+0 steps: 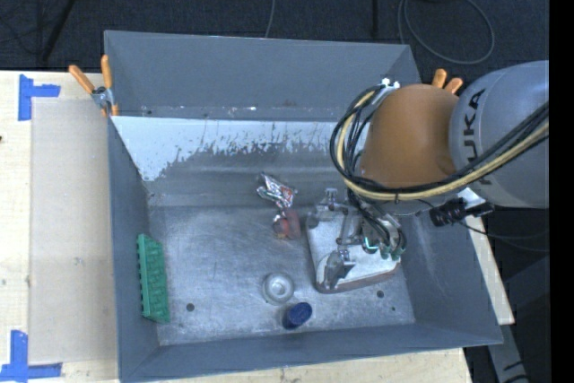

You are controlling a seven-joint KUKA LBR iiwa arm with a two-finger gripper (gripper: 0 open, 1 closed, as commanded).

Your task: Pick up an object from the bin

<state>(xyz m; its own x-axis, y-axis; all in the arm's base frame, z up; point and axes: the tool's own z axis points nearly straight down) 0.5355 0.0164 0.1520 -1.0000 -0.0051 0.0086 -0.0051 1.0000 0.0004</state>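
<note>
Hanging low over bin [206,238] floor, right of centre: jaws. You cannot tell whether spread or pressed together. Nearest thing: flat white-topped box, right under jaws. Small reddish-brown lump [287,227], mid-floor, just beside jaws. Crumpled foil wrapper [276,190] nearer back wall. Clear cup [278,287], blue cap [296,315] near front edge. Green comb [152,278] by left wall.

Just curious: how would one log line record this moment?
gripper: down in bin, right side | nearest: flat white-topped box
</note>
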